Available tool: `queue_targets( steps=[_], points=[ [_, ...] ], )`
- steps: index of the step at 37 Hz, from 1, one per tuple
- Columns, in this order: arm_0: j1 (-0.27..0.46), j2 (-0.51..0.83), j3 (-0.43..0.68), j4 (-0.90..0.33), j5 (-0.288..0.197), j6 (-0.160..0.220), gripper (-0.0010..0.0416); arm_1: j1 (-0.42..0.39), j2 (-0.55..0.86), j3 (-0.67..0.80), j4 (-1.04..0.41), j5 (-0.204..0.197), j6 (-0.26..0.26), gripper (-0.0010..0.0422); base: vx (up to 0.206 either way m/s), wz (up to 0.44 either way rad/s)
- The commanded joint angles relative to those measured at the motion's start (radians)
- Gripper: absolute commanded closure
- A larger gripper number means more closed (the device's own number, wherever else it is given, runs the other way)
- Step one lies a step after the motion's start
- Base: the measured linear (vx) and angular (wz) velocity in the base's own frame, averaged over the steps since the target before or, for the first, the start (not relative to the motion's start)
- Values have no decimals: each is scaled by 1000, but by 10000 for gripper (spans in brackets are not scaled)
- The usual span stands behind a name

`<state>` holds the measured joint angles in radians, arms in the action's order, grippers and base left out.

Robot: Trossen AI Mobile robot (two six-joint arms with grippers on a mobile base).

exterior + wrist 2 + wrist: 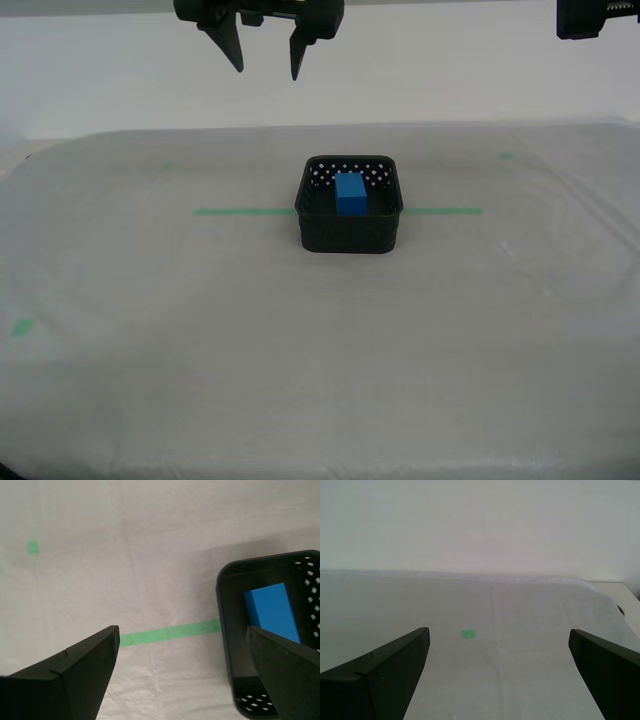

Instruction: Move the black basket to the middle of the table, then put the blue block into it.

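On the surface [150,280], mid-tape line, the basket [349,232] holds the block [351,193]. Above it the second pincer [182,645] is spread empty; the first pincer [499,647], likewise parted, is seen only wrist-side.

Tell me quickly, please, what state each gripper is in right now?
My first gripper: open, holding nothing.
My second gripper: open, holding nothing, above the table beside the black basket.

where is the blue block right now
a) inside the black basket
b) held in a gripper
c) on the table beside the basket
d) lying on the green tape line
a: the blue block sits inside the black basket, and both grippers are open and empty.
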<state>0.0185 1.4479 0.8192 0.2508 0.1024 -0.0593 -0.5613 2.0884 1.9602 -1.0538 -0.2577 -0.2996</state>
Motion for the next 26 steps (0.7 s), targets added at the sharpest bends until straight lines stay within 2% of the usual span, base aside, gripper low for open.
queue_targets(
  steps=[1,12,21,26],
  points=[
    [0,0,1,3,0,-1,17,15,-2,1,-4,-11,22,58,0,0],
    [0,0,1,3,0,-1,16,69,-2,1,-2,-23,53,55,0,0],
    [0,0,1,3,0,-1,16,114,-6,1,18,-24,58,55,0,0],
    [0,0,1,3,0,-1,16,137,-10,1,40,-24,87,55,0,0]
  ],
)
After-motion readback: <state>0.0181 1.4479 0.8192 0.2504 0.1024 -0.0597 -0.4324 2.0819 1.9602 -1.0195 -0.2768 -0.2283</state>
